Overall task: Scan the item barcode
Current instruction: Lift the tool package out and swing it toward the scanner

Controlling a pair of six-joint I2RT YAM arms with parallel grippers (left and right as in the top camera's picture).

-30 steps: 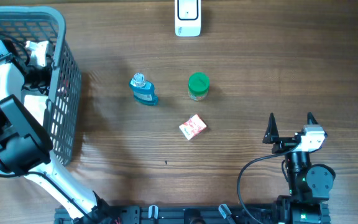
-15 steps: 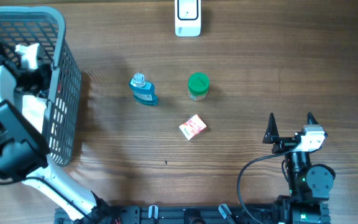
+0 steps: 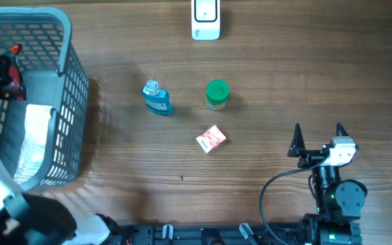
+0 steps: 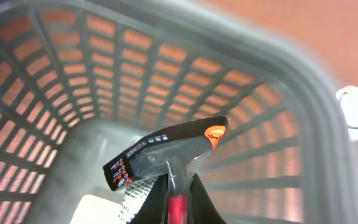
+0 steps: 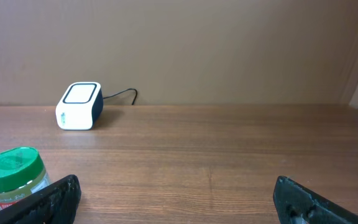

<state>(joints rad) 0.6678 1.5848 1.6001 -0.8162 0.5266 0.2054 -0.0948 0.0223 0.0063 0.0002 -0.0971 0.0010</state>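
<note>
Above the floor of the grey plastic lattice basket (image 3: 73, 82), the left gripper (image 4: 179, 190) has its jaws clenched on a glossy, flat black packet (image 4: 160, 149) with an orange spot. The right gripper (image 3: 318, 133) hangs over the wood-grain surface (image 3: 284, 68), jaws spread wide, gripping nothing.

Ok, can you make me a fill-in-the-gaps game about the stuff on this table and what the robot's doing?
1. The jar next to the blue bottle has a ___ lid.
2. Inside the grey basket, the left pincer is shut on a ___ packet with an orange spot.
3. The right pincer holds nothing, and its jaws are ___.

Missing words: green, black, open.
</note>
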